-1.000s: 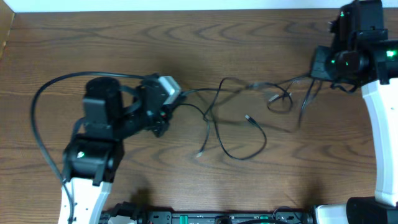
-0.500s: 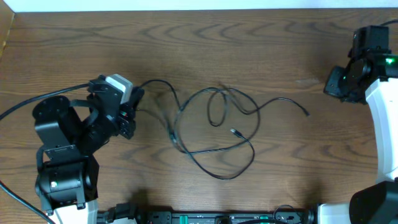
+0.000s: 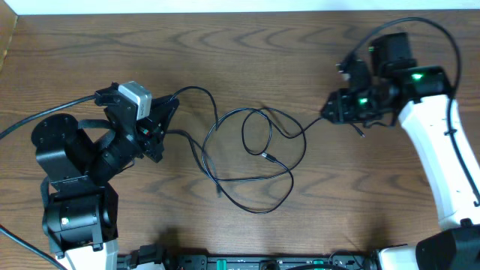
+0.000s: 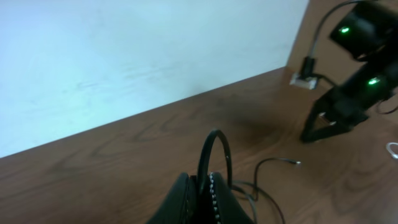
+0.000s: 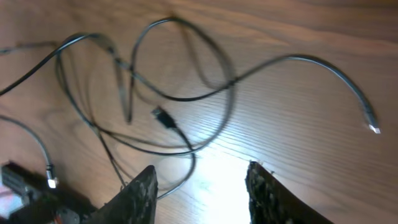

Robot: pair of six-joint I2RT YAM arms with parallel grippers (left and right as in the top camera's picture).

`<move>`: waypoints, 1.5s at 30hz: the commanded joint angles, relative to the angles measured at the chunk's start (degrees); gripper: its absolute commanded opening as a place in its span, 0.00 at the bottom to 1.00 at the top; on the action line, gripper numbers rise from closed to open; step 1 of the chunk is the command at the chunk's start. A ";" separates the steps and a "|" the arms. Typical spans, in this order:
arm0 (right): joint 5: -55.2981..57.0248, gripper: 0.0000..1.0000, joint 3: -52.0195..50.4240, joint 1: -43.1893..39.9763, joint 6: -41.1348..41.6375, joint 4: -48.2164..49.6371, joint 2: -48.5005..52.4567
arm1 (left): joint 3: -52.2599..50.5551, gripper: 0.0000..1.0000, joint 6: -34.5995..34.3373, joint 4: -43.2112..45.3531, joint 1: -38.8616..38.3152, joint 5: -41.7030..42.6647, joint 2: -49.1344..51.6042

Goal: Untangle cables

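The cables (image 3: pixel 255 154) lie as thin black cords in loose overlapping loops on the middle of the table; they also show in the right wrist view (image 5: pixel 180 93). My left gripper (image 3: pixel 166 114) is shut on a black cable, which arches up from its jaws in the left wrist view (image 4: pixel 212 149). My right gripper (image 3: pixel 334 111) is open and empty, hovering over the right end of the loops. One free plug end (image 5: pixel 372 127) lies just beyond its fingers (image 5: pixel 202 186). No white cord is visible.
The wooden table (image 3: pixel 247 60) runs back to a white wall (image 4: pixel 124 56). A thick black lead (image 3: pixel 30 124) curves off the left arm's side. The right arm (image 4: pixel 348 93) shows with green lights in the left wrist view.
The right arm has come in from the far right edge to the right end of the loops. The left gripper still holds its cable and has moved up and to the side; the loops shifted slightly.
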 commanded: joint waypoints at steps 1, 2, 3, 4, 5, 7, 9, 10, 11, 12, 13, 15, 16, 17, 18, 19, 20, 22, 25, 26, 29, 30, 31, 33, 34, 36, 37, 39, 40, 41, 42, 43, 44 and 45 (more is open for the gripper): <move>1.88 0.43 -1.22 4.63 6.73 2.32 0.76 | 0.11 0.08 -3.02 1.92 0.35 5.53 -0.15; 1.92 0.42 -1.86 6.21 7.32 3.72 1.18 | 0.11 0.08 -4.04 2.84 0.35 6.14 -0.15; 1.95 0.41 -2.60 7.61 7.45 5.03 1.46 | 0.11 0.08 -5.01 3.69 0.35 6.12 -0.17; 1.95 0.41 -3.48 8.87 7.48 6.54 1.81 | 0.11 0.08 -5.81 4.37 0.35 6.12 -0.17; 1.97 0.41 -4.44 10.10 7.87 8.04 2.12 | 0.11 0.08 -6.47 5.07 0.35 6.12 -0.17; 2.36 0.41 -6.34 12.04 9.18 11.04 2.86 | 0.11 0.08 -8.37 6.60 0.35 6.12 -0.17; 2.62 0.41 -8.59 13.38 9.64 14.95 3.61 | 0.11 0.08 -11.19 8.87 0.35 6.16 -0.17; 2.69 0.42 -9.38 13.46 9.64 16.37 4.04 | 0.11 0.08 -12.20 9.81 0.35 6.16 -0.17; 2.62 0.42 -9.88 13.46 9.64 17.29 4.48 | 0.11 0.08 -13.29 10.86 0.35 6.29 -0.20; 2.62 0.42 -10.34 13.46 9.64 18.18 5.11 | 0.11 0.08 -13.90 11.93 0.35 6.95 -0.22; 2.60 0.42 -10.69 13.46 9.60 18.99 5.81 | 0.11 0.08 -14.29 13.09 0.35 8.04 -0.22; 2.99 0.39 -11.21 13.44 9.57 20.24 7.23 | 0.11 0.08 -16.20 15.78 0.35 10.14 -0.22; 3.26 0.37 -11.45 13.44 9.35 20.81 7.89 | 0.11 0.08 -17.46 16.94 0.35 10.67 -0.22; 3.45 0.36 -11.61 13.44 9.14 21.31 8.50 | 0.11 0.08 -18.62 17.68 0.35 10.64 -0.22; 3.65 0.34 -11.76 13.44 9.07 22.03 9.33 | 0.11 0.08 -19.37 18.32 0.35 10.67 -0.22; 3.65 0.34 -11.82 13.44 8.83 22.51 9.90 | 0.11 0.08 -19.54 18.49 0.35 10.67 -0.24; 3.69 0.33 -11.87 13.44 8.68 23.10 10.64 | 0.11 0.08 -19.54 18.47 0.35 10.67 -0.28; 3.65 0.31 -11.87 13.44 8.70 24.13 11.74 | 0.11 0.08 -19.76 18.47 0.35 11.17 -0.33; 1.51 0.21 -11.87 13.53 8.68 25.46 12.50 | 0.11 0.08 -19.76 18.36 0.35 12.13 -0.33; 0.66 0.18 -11.87 13.53 8.68 25.79 12.50 | 0.11 0.08 -19.76 18.23 0.35 12.13 -0.31; -2.10 0.14 -11.80 13.55 8.66 27.56 11.74 | 0.11 0.08 -19.76 18.21 0.35 12.13 -0.31; -3.72 0.15 -11.72 13.55 7.96 28.37 11.17 | 0.11 0.08 -19.76 18.16 0.35 12.13 -0.31; -4.98 0.15 -11.61 13.55 6.78 29.20 10.62 | 0.11 0.08 -19.76 17.99 0.35 12.13 -0.31; -5.40 0.23 -11.15 13.55 5.81 30.12 9.40 | 0.11 0.08 -19.76 17.22 0.33 12.17 -0.31; -5.49 0.31 -10.91 13.55 5.38 30.49 8.83 | 0.11 0.08 -19.76 16.81 0.31 12.31 -0.31; -5.81 0.37 -10.47 13.55 4.59 31.12 7.96 | 0.11 0.08 -19.71 16.46 0.15 13.51 -0.24; -5.79 0.40 -10.27 13.55 4.59 31.41 7.82 | 0.11 0.08 -19.71 16.46 -0.07 14.36 -0.20; -5.27 0.43 -10.23 13.55 4.13 32.39 8.00 | 0.11 0.08 -19.74 16.46 -1.09 15.17 -0.22; -4.87 0.43 -10.23 13.55 3.87 32.65 8.00 | 0.11 0.08 -19.76 16.41 -1.81 15.21 -0.22; -3.96 0.43 -10.23 13.55 3.78 32.98 8.00 | 0.11 0.08 -19.74 16.41 -2.51 15.37 -0.20; -3.02 0.43 -10.23 13.55 3.82 33.73 8.00 | 0.11 0.08 -19.76 16.28 -3.37 15.45 -0.22; -2.43 0.42 -10.23 13.55 4.55 35.06 8.00 | 0.11 0.08 -19.78 16.26 -4.50 15.63 -0.22; -2.34 0.42 -10.23 13.49 5.11 36.04 8.00 | 0.11 0.08 -19.78 16.26 -5.57 15.63 -0.22; -2.34 0.42 -10.23 13.27 6.12 37.66 8.00 | 0.11 0.08 -19.78 16.26 -7.30 15.61 -0.22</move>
